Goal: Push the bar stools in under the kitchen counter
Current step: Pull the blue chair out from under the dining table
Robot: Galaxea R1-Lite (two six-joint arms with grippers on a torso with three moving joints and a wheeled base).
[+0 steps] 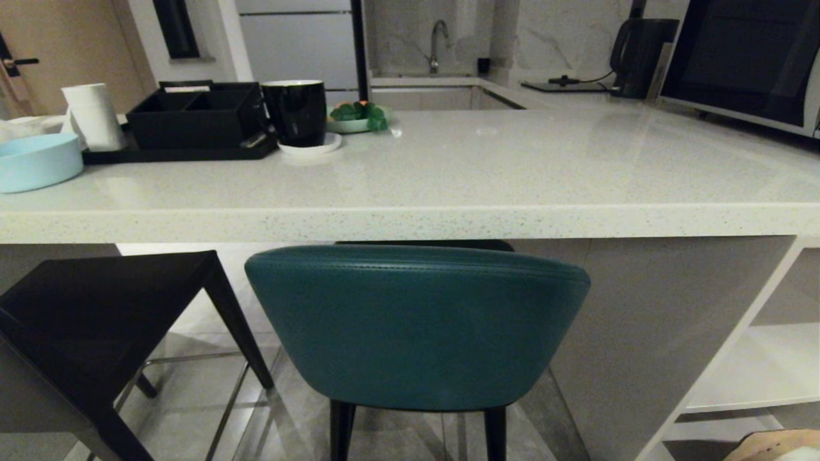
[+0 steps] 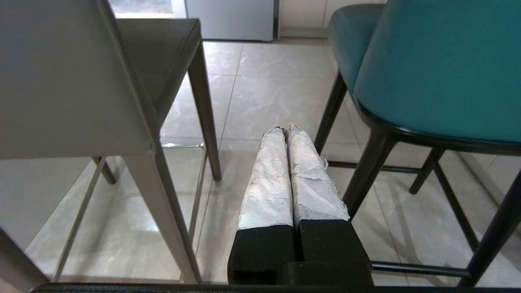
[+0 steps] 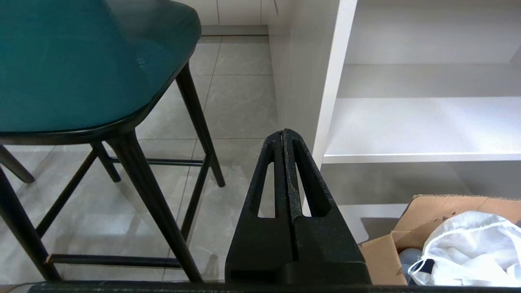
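Observation:
The teal padded bar stool [image 1: 416, 326] stands straight ahead with its curved back just below the kitchen counter's [image 1: 410, 221] thick front edge. The dark grey stool [image 1: 96, 320] sits to its left, its seat partly under the slab. Neither arm shows in the head view. My left gripper [image 2: 285, 129], fingers wrapped in white tape, hangs shut and empty low between the grey stool [image 2: 73, 81] and the teal stool [image 2: 439, 69]. My right gripper [image 3: 283, 132] is shut and empty, low between the teal stool [image 3: 89, 65] and the white shelving [image 3: 423, 126].
On the counter stand a black tray with boxes [image 1: 192, 118], a black mug [image 1: 295, 112], a light blue bowl [image 1: 38, 163] and a white roll [image 1: 95, 115]. A microwave [image 1: 743, 61] is at the right. A cardboard box with white cloth [image 3: 460, 240] lies on the floor by the shelving.

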